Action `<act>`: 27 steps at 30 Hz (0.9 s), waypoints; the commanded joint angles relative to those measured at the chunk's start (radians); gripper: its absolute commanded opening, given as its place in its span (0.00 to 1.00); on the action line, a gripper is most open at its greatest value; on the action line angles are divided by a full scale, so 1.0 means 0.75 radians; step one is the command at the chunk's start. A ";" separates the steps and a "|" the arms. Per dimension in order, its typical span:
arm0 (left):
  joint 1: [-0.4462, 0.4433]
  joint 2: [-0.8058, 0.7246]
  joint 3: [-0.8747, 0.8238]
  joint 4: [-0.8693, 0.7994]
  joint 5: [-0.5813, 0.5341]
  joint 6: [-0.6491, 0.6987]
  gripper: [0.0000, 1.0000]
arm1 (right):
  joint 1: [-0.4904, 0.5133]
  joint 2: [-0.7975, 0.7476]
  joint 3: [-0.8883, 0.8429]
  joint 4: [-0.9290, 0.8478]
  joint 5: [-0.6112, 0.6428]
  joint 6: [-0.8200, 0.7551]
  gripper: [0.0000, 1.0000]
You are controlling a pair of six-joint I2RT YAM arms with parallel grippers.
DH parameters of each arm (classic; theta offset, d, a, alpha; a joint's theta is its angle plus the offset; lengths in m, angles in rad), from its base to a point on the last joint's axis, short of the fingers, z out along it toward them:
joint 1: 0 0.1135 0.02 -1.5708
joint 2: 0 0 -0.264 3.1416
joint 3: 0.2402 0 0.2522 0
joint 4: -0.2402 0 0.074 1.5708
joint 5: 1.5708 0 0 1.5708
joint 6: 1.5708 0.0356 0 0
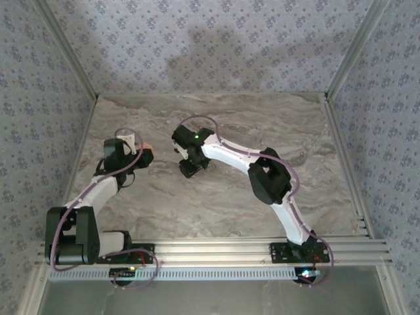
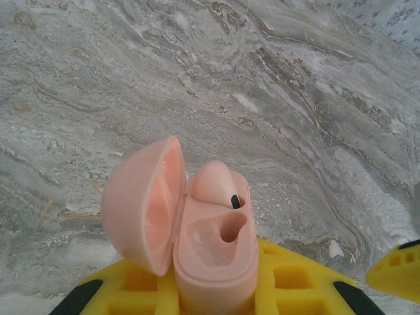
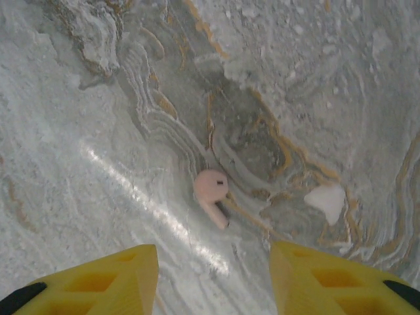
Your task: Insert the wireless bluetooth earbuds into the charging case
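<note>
My left gripper (image 2: 213, 294) is shut on a pale pink charging case (image 2: 220, 259), held upright between its yellow fingers (image 2: 298, 282). The lid (image 2: 139, 205) is swung open to the left. One earbud (image 2: 213, 182) sits in the far slot, and the near slot (image 2: 230, 230) is empty. The second earbud (image 3: 212, 195), pale pink with a short stem, lies loose on the marble table. My right gripper (image 3: 213, 279) hovers just above and short of it, half open, fingers (image 3: 108, 279) closing. From above, the left gripper (image 1: 141, 157) is over the table's left side and the right gripper (image 1: 190, 168) just left of the middle.
The marble tabletop (image 1: 262, 125) is fenced by aluminium rails (image 1: 341, 151) and patterned walls. A white patch in the marble (image 3: 326, 199) lies right of the loose earbud. A yellow piece (image 2: 394, 269) shows at the right edge of the left wrist view.
</note>
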 commanded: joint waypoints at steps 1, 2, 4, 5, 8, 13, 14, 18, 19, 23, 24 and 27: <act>0.016 -0.033 -0.012 -0.002 0.037 0.010 0.01 | 0.020 0.090 0.125 -0.126 0.046 -0.145 0.49; 0.020 -0.033 -0.011 -0.002 0.036 0.012 0.01 | 0.022 0.110 0.149 -0.135 0.045 -0.159 0.48; 0.025 -0.031 -0.011 -0.006 0.039 0.014 0.01 | 0.024 0.148 0.190 -0.150 0.046 -0.183 0.48; 0.025 -0.031 -0.010 -0.008 0.039 0.016 0.01 | 0.026 0.165 0.210 -0.158 0.045 -0.193 0.47; 0.028 -0.031 -0.009 -0.013 0.039 0.020 0.01 | 0.030 0.202 0.245 -0.162 0.045 -0.216 0.47; 0.034 -0.031 -0.006 -0.022 0.039 0.027 0.01 | 0.029 0.248 0.280 -0.158 0.040 -0.242 0.46; 0.035 -0.031 -0.004 -0.025 0.039 0.027 0.01 | 0.030 0.255 0.286 -0.158 0.040 -0.247 0.45; 0.035 -0.029 -0.004 -0.027 0.039 0.028 0.01 | 0.030 0.285 0.305 -0.158 0.038 -0.262 0.44; 0.035 -0.029 -0.002 -0.028 0.039 0.029 0.01 | 0.031 0.291 0.308 -0.159 0.035 -0.264 0.43; 0.035 -0.029 -0.001 -0.030 0.039 0.026 0.01 | 0.030 0.304 0.310 -0.159 0.040 -0.270 0.40; 0.035 -0.029 -0.002 -0.029 0.040 0.025 0.01 | 0.030 0.308 0.309 -0.160 0.042 -0.270 0.39; 0.035 -0.029 -0.002 -0.031 0.041 0.026 0.01 | 0.030 0.313 0.309 -0.158 0.043 -0.270 0.35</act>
